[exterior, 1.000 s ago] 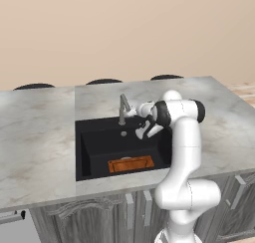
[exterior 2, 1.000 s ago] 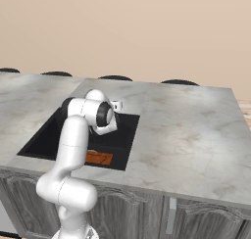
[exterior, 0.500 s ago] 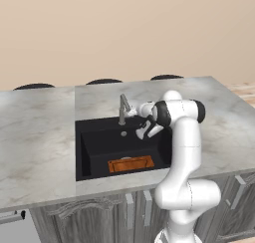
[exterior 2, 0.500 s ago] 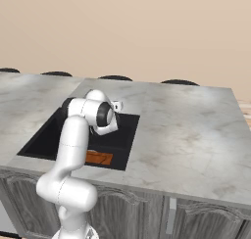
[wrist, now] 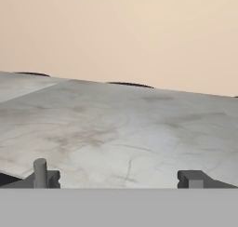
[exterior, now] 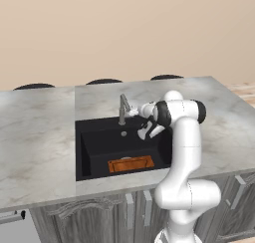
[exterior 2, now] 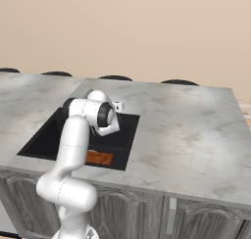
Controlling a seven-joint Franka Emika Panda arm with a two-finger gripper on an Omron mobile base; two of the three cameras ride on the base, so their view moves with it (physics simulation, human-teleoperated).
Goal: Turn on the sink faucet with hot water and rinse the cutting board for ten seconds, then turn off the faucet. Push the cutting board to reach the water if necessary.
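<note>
The marble counter [exterior: 40,137] frames the black sink [exterior: 94,147]. The faucet [exterior: 122,109] rises at the sink's back edge, the wide-open, empty gripper [exterior: 133,111] just beside it. The cutting board [exterior: 131,164] lies along the basin's front edge.

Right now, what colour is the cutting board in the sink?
Orange-brown with a darker border. The cutting board shows best in the left base view.

Black sink [exterior: 99,142] set in marble; grey faucet [exterior: 122,109] upright at back rim; orange-brown cutting board [exterior: 130,164] flat on basin floor, near front wall.
</note>
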